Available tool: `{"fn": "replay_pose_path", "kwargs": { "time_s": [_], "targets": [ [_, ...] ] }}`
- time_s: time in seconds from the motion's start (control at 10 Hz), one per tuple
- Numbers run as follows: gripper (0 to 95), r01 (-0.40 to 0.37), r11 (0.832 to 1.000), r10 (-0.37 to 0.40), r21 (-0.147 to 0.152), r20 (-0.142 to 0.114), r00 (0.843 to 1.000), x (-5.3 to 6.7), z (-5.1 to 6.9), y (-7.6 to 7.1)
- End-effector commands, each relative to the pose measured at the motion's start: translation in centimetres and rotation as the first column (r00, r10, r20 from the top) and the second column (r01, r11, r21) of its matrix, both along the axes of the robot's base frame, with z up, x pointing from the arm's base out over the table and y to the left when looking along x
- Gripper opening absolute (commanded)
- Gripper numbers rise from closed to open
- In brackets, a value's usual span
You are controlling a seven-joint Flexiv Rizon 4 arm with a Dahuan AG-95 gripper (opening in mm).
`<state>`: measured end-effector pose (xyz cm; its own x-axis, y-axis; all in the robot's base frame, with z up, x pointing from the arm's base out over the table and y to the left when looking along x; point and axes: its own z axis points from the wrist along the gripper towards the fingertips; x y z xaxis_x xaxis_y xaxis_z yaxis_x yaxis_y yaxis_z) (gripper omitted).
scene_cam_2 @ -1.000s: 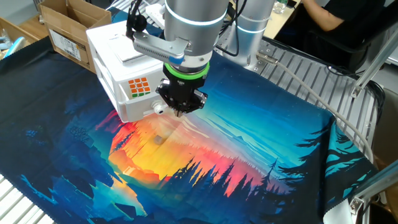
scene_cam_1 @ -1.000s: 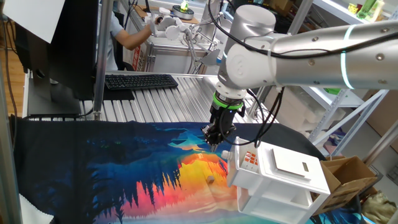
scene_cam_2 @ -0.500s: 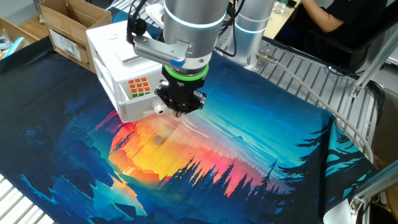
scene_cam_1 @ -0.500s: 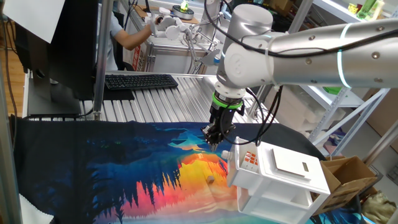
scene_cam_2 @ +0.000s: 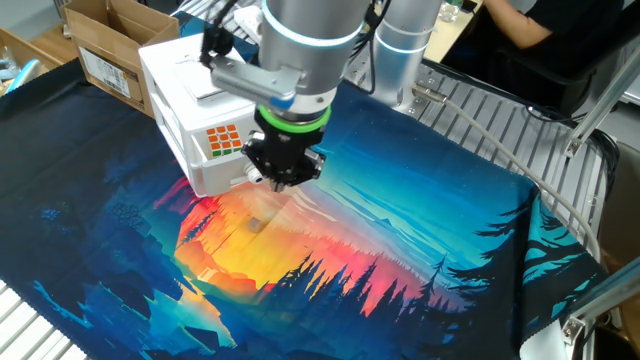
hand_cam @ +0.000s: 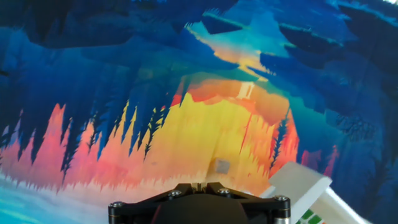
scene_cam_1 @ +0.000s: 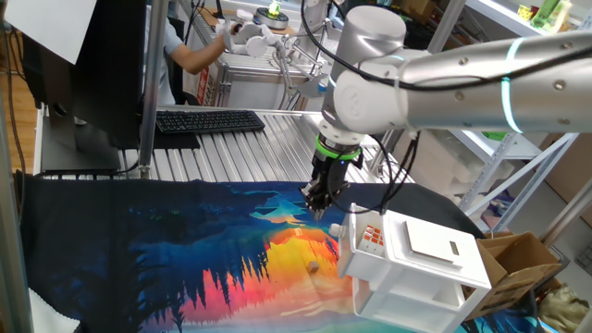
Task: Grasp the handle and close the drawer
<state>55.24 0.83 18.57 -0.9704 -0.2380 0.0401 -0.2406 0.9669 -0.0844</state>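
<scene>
The white cabinet [scene_cam_1: 421, 268] stands at the right of the colourful cloth. Its top drawer [scene_cam_1: 368, 239] stands pulled out, with red-orange squares showing inside; it also shows in the other fixed view [scene_cam_2: 222, 140]. The handle [scene_cam_2: 254, 176] is a tiny white knob on the drawer's front. My gripper [scene_cam_2: 285, 183] hangs just right of the knob, fingers pointing down, close above the cloth; it also shows in one fixed view [scene_cam_1: 319, 207]. Its fingertips [hand_cam: 201, 184] are pressed together with nothing between them. In the hand view a white corner of the drawer [hand_cam: 298, 185] shows at bottom right.
A small brownish bit [scene_cam_2: 255, 224] lies on the cloth [scene_cam_2: 380, 250] in front of the cabinet. Cardboard boxes [scene_cam_2: 110, 45] stand behind the cabinet. A keyboard [scene_cam_1: 209, 120] and a person's arm [scene_cam_1: 190, 55] are beyond the cloth's far edge.
My gripper has shifted slightly toward the drawer's front and the knob, still shut. The drawer has not moved.
</scene>
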Motion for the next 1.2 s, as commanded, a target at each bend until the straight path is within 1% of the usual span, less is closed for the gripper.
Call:
{"fn": "replay_pose_path", "kwargs": {
  "time_s": [0.1, 0.2, 0.3, 0.4, 0.5, 0.6, 0.7, 0.9, 1.0, 1.1, 1.2],
  "targets": [
    [0.0, 0.077, 0.997, -0.077, 0.012, 0.011, 0.997, 0.15, 0.08, -0.09],
    [0.0, 0.141, 0.99, -0.142, 0.019, 0.022, 0.99, 0.16, 0.08, -0.11],
    [0.0, 0.187, 0.982, -0.188, 0.02, 0.026, 0.982, 0.17, 0.09, -0.12],
    [0.0, 0.269, 0.963, -0.27, 0.027, 0.027, 0.963, 0.17, 0.09, -0.12],
    [0.0, 0.312, 0.95, -0.312, 0.033, 0.027, 0.95, 0.18, 0.09, -0.12],
    [0.0, 0.42, 0.907, -0.421, 0.04, 0.026, 0.907, 0.18, 0.09, -0.12],
    [0.0, 0.518, 0.854, -0.519, 0.043, 0.03, 0.854, 0.18, 0.09, -0.13],
    [0.0, 0.665, 0.745, -0.667, 0.048, 0.041, 0.744, 0.18, 0.09, -0.13],
    [0.0, 0.701, 0.711, -0.703, 0.049, 0.045, 0.71, 0.18, 0.1, -0.13],
    [0.0, 0.743, 0.668, -0.744, 0.047, 0.052, 0.666, 0.18, 0.1, -0.13],
    [0.0, 0.763, 0.645, -0.764, 0.042, 0.049, 0.643, 0.19, 0.1, -0.14]
  ]
}}
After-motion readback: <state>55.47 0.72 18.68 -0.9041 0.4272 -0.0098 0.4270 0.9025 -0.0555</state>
